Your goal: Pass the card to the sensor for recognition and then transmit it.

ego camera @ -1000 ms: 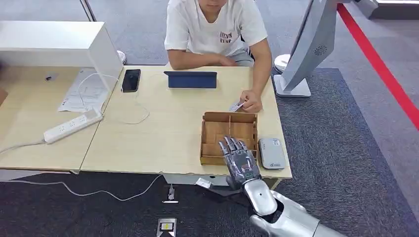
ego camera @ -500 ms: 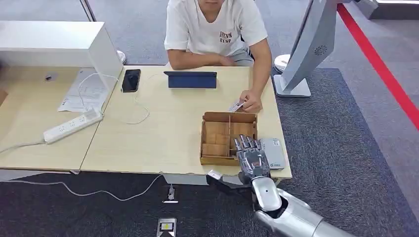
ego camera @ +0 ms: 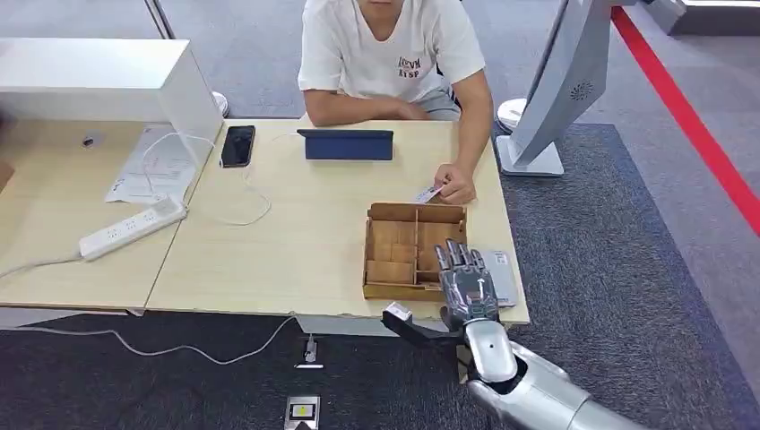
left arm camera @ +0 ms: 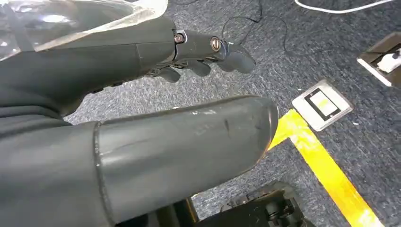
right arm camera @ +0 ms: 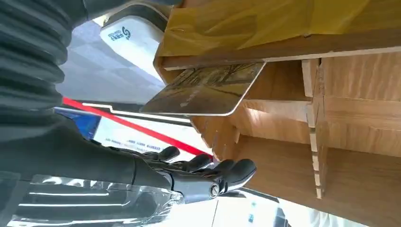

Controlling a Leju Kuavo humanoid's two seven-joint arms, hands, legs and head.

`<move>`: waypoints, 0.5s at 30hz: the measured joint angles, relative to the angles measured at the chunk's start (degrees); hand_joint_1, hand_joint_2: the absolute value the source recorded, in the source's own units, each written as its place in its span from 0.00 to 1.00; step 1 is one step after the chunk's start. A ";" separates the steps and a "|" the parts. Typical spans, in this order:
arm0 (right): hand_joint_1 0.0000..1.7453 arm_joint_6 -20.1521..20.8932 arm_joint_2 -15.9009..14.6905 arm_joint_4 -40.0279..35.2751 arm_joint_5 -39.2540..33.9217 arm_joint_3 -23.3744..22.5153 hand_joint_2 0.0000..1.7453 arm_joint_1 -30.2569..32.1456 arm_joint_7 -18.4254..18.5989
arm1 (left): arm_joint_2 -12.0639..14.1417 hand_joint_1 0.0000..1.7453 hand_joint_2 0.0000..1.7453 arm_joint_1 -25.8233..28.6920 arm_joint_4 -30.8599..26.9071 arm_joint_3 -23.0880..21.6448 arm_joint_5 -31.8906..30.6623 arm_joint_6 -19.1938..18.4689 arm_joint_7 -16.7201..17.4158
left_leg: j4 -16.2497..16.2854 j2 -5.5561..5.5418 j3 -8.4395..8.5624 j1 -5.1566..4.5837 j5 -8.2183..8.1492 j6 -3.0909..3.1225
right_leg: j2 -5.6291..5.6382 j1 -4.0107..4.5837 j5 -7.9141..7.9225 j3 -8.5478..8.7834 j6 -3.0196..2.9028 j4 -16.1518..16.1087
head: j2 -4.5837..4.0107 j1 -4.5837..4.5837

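A wooden divided box [ego camera: 394,237] sits at the table's front right, with the white card sensor [ego camera: 505,278] just right of it. My right hand [ego camera: 466,279] hovers with fingers spread over the box's right edge and the sensor, holding nothing; its thumb hangs past the table's front edge. In the right wrist view a picture card [right arm camera: 203,90] leans in a box [right arm camera: 350,123] compartment beside the sensor [right arm camera: 132,38], apart from my fingers [right arm camera: 208,172]. The seated person [ego camera: 390,45] pinches another card [ego camera: 428,193] beyond the box. My left hand [left arm camera: 94,61] hangs over the carpet, empty.
A blue tablet [ego camera: 345,143], a black phone [ego camera: 237,145] and a white power strip [ego camera: 133,228] with its cable lie on the table. A white cabinet [ego camera: 99,76] stands at the back left and a grey kiosk base [ego camera: 531,157] at the right. A floor socket [ego camera: 303,412] is below.
My right hand has moved right, from over the box's front middle to over its right edge and the sensor. The person's hand and card have stayed put.
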 joint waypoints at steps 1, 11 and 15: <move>0.00 -0.31 0.00 0.09 0.00 -0.02 1.00 0.01 -0.04 | 0.00 0.00 0.00 0.01 -0.02 0.02 -0.15 0.00 0.00 | 0.00 0.00 0.00 0.00 0.00 0.00 | 0.00 0.00 0.00 0.00 0.00 0.00 | 0.00 0.02; 0.00 -1.14 0.17 0.94 0.35 -0.04 1.00 0.05 -0.94 | 0.00 0.00 0.00 0.25 -0.02 0.15 -1.82 0.00 0.46 | 0.00 0.00 0.00 0.00 0.00 0.00 | 0.00 0.00 0.00 0.00 0.00 0.00 | 0.00 0.02; 0.00 -1.40 0.57 1.38 0.59 -0.04 1.00 0.04 -1.22 | 0.00 0.00 0.00 0.63 -0.02 0.85 -2.40 0.00 0.68 | 0.00 0.00 0.00 0.00 0.00 0.00 | 0.00 0.00 0.00 0.00 0.00 0.00 | 0.00 0.02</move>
